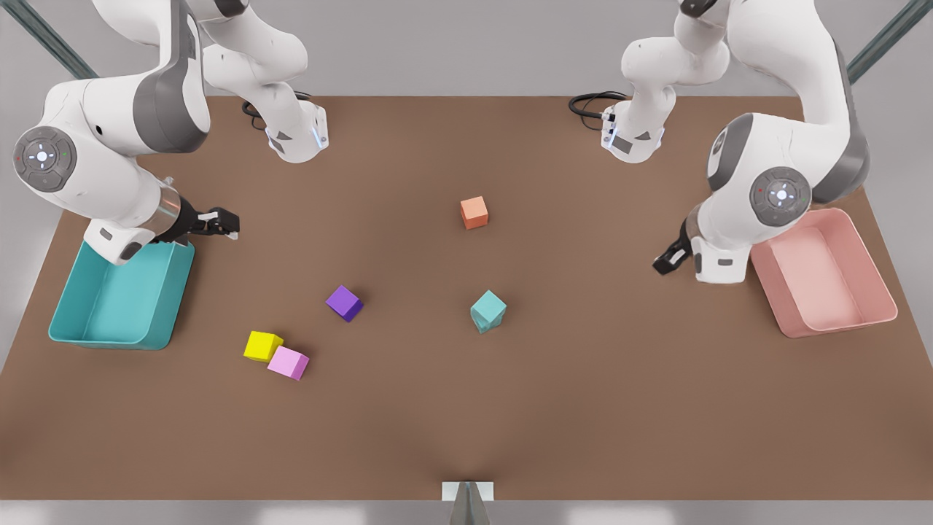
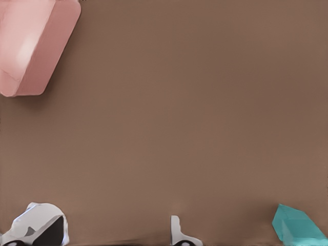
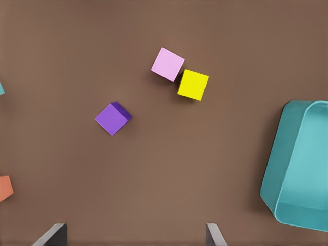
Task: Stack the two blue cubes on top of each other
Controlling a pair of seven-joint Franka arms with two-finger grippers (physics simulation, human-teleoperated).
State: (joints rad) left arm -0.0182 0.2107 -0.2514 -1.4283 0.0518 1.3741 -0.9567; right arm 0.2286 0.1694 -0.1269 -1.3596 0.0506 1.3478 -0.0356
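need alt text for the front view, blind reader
Two teal cubes stand stacked mid-table. Orange, purple, yellow and pink cubes lie around them. The right claw waits by a teal bin, the left claw by a pink bin.

A broad brown table is filling the room's middle, its matte top taking soft, even light. Behind it a plain pale grey wall is running across, with dark metal struts slanting in at both upper corners. A small grey bracket is sitting at the table's near edge.
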